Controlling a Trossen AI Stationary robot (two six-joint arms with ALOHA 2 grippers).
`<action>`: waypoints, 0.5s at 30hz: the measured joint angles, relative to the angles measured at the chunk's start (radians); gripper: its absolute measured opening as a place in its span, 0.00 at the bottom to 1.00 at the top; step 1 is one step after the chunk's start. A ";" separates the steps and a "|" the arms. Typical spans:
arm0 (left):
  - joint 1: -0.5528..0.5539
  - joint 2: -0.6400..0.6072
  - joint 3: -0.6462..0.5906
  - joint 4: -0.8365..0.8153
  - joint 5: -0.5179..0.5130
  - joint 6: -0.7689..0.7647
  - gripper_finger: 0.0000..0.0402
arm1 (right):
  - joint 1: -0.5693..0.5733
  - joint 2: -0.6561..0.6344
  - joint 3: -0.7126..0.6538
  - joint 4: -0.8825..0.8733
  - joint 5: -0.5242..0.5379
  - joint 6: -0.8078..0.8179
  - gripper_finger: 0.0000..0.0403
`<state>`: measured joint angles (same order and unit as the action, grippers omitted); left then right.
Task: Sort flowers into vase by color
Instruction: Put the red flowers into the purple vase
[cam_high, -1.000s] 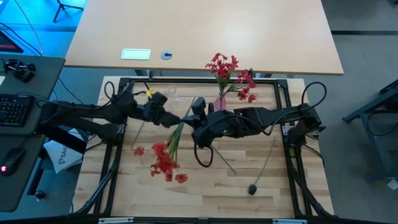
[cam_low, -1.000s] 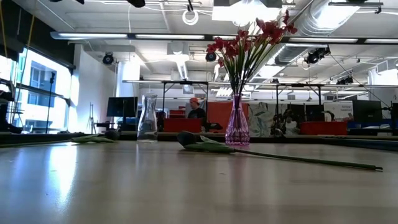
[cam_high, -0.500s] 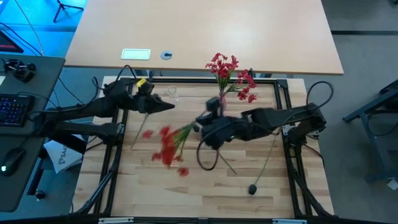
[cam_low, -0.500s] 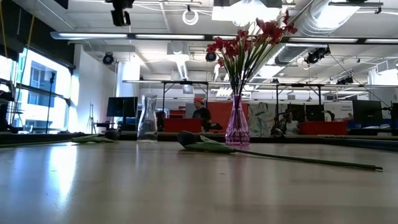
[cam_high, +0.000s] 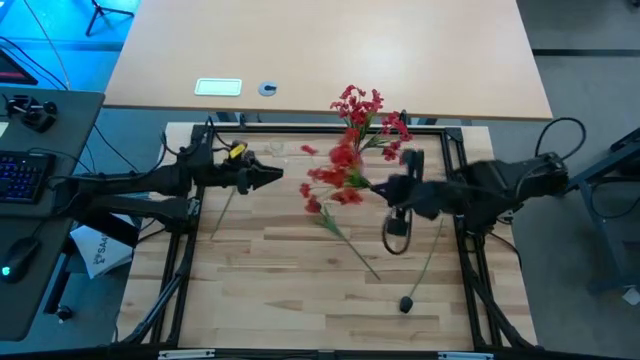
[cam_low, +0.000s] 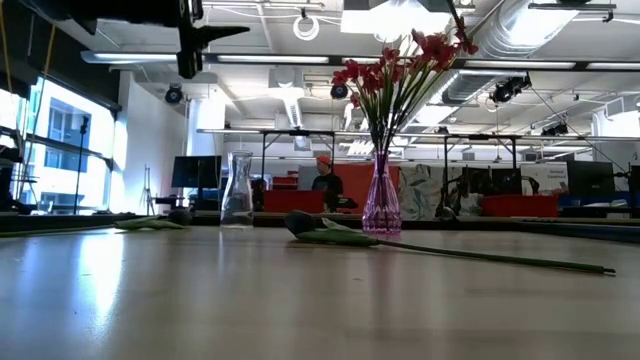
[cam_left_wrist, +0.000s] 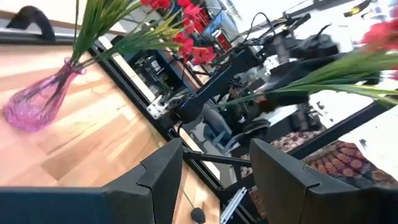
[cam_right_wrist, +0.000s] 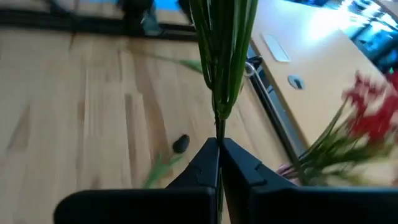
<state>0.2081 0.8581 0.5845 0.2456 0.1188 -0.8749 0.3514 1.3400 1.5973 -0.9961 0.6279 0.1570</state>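
Right gripper (cam_right_wrist: 219, 163) is clamped on the thin stem end of a red spray (cam_high: 335, 172), holding it in the air above the bench (cam_high: 300, 300), its blossoms just beside the pink vase (cam_low: 381, 203). In the right wrist view the green stems run straight out from between the closed fingers (cam_right_wrist: 244, 160). The vase stands at the far edge of the bench, red flowers (cam_high: 362, 108) already fanned out of its neck. Beside it in the low view, a clear vase (cam_low: 237, 187) stands with nothing visible in it.

Left gripper (cam_left_wrist: 208, 163) is up off the bench on the left side, fingers (cam_left_wrist: 163, 168) spread apart, nothing between them, pointing toward the vase.

On the wood lies a dark bud (cam_high: 407, 304) near the front, its thin stem running back toward the right arm. Another bud (cam_low: 301, 222) lies in front of the pink vase in the low view.
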 joint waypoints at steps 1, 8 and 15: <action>-0.011 0.000 -0.018 0.020 -0.017 -0.014 0.44 | 0.020 -0.045 -0.096 0.068 0.030 0.045 0.00; -0.085 0.000 -0.118 0.152 -0.196 -0.075 0.44 | 0.106 -0.193 -0.646 0.924 0.131 0.070 0.00; -0.068 0.001 -0.124 0.196 -0.315 -0.055 0.44 | -0.033 -0.053 -0.696 1.312 0.287 -0.196 0.00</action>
<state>0.1397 0.8589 0.4606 0.4414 -0.1958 -0.9297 0.3184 1.2865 0.9016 0.3161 0.9145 -0.0390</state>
